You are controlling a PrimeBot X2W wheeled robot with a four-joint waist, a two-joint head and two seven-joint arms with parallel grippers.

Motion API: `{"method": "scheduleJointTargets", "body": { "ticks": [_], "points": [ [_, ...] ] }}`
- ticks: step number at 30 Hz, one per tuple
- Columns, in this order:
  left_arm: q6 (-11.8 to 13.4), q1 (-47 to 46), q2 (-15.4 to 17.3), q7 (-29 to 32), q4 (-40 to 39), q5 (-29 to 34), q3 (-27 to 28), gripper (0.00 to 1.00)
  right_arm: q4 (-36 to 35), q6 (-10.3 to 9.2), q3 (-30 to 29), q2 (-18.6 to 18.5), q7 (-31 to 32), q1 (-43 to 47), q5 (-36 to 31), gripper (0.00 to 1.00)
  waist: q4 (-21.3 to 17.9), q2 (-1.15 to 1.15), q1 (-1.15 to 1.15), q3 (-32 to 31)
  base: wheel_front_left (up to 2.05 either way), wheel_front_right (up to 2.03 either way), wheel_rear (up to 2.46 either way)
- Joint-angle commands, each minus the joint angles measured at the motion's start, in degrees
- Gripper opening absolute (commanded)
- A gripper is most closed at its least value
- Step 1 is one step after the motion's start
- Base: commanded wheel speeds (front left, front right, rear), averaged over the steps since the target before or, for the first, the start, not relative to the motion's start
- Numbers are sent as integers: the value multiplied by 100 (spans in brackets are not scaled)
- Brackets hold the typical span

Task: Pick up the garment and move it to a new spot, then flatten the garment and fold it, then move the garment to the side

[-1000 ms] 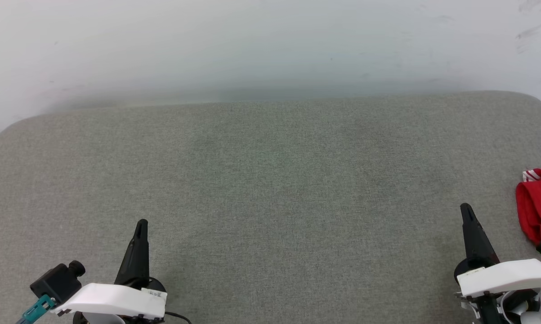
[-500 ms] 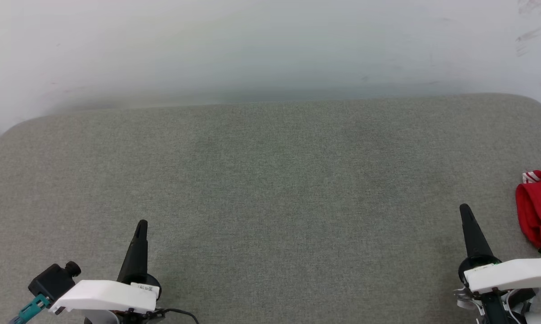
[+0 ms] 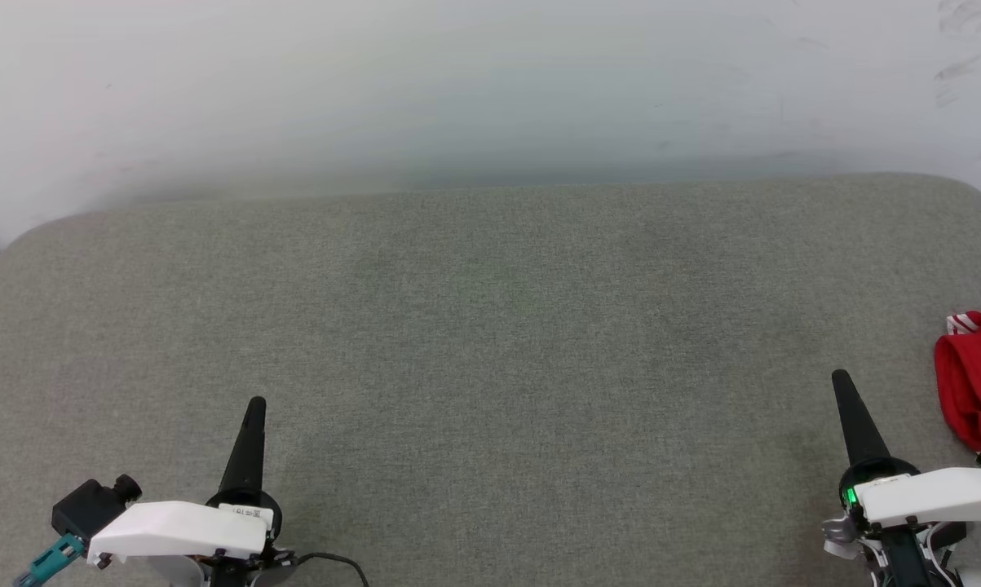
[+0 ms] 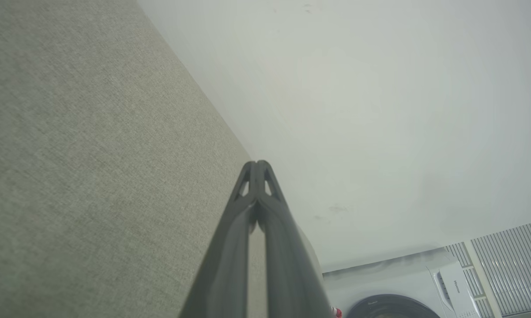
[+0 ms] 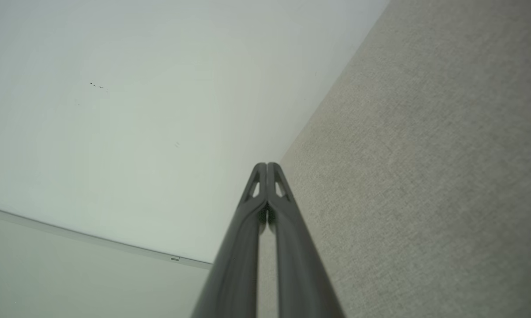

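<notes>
The garment (image 3: 976,390) is a bunched red cloth with a bit of red-white striped trim, lying at the far right edge of the head view on the grey fabric surface (image 3: 490,342). My right gripper (image 3: 842,381) hovers at the lower right, a short way left of the garment, fingers pressed together and empty. At the lower left my left gripper (image 3: 255,407) is likewise shut on nothing. The left wrist view shows the left gripper (image 4: 257,164) closed, and the right wrist view shows the right gripper (image 5: 266,166) closed, tips touching.
A pale wall (image 3: 490,81) rises right behind the grey surface's far edge. The surface has rounded far corners. A white front-loading washing machine (image 4: 402,287) stands in the left wrist view's lower right, beside a ribbed panel (image 4: 512,265).
The head view has drifted slightly, with the surface's far edge sitting a little lower. Both arms have stayed at about the same height. The garment lies where it did.
</notes>
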Motion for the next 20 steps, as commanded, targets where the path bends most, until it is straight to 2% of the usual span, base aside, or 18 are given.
{"method": "scheduleJointTargets", "body": {
  "ticks": [1,20],
  "points": [
    [-28,-149,22,47,1,-180,16,0,-14,0,-22,10,41,-110,179,0,2,0,-1,-5,0,0,0],
    [-39,-283,11,323,224,-1208,110,0,89,-1,-85,49,269,-156,1146,0,16,0,-1,-58,0,0,0]
  ]
}}
